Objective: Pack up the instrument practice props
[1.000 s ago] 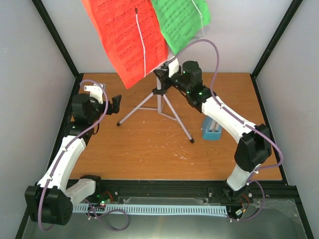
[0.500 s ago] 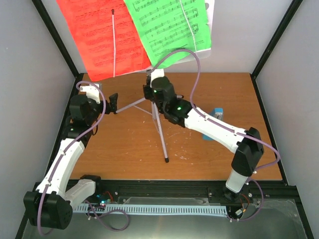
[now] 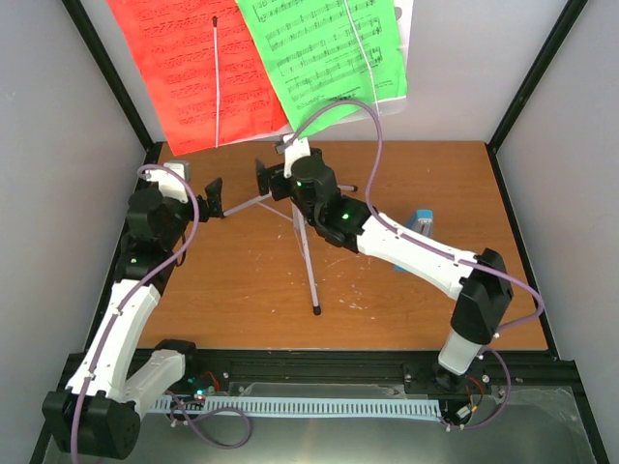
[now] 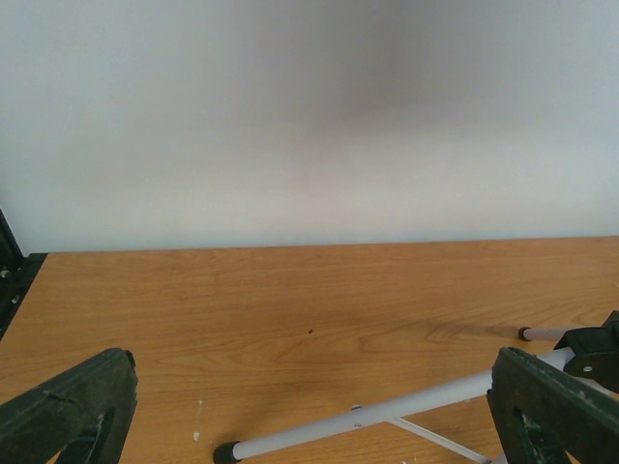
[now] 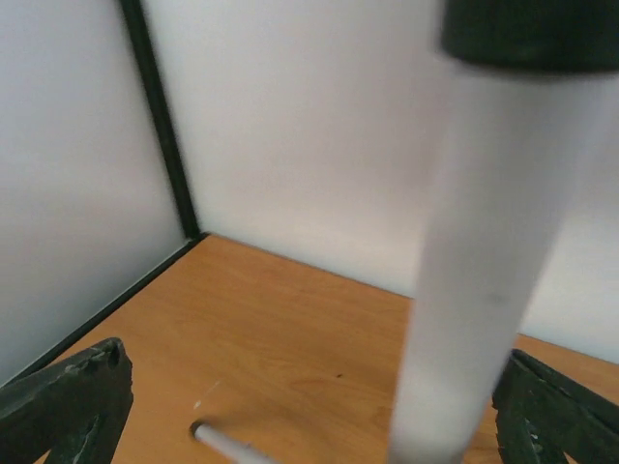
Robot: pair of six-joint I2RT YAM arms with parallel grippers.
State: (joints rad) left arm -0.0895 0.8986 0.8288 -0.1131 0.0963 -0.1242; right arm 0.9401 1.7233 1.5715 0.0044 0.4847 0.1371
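Note:
The music stand (image 3: 308, 247) rests on its silver tripod legs at the middle back of the table. Its top carries a red music sheet (image 3: 189, 72) and a green music sheet (image 3: 329, 48). My right gripper (image 3: 275, 180) is open around the white pole (image 5: 479, 290), which stands near its right finger (image 5: 556, 416) without being clamped. My left gripper (image 3: 212, 196) hangs open at the left, high above one tripod leg (image 4: 387, 414). The leg runs well below the left gripper's fingers (image 4: 68, 406), and its black foot (image 4: 224, 451) is on the wood. The blue metronome (image 3: 423, 220) sits to the right, partly hidden behind the right arm.
The black frame post (image 5: 160, 126) and grey walls close in the back left corner. One tripod leg reaches toward the front, ending at a foot (image 3: 316, 311). The right arm's purple cable (image 3: 372, 126) loops up in front of the green sheet.
The right arm carried the stand to the left and turned it, then its jaws opened and let go of the pole. The left gripper edged slightly left.

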